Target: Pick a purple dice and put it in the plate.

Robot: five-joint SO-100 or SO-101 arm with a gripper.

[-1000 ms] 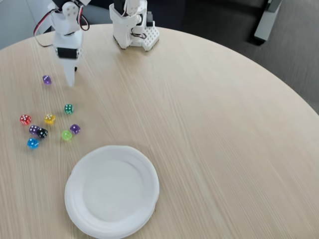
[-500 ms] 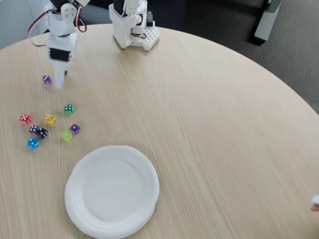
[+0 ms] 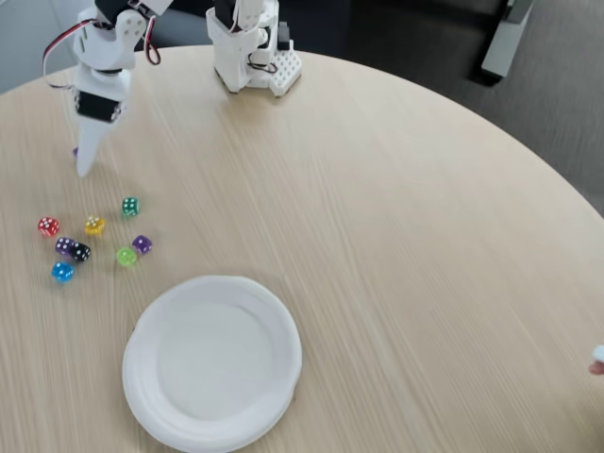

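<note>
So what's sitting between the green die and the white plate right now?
In the fixed view, a purple die and a lime die lie between the green die and the plate; below them the table is bare wood up to the rim.

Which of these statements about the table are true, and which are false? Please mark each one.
1. The plate has a die in it. False: it holds nothing.
2. A green die lies on the table. True.
3. The gripper hangs over the plate. False: it is far from it, near the table's upper left in the fixed view.
4. A purple die lies beside a lime die. True.
5. The red die sits right of the plate. False: it lies to the upper left.
</note>
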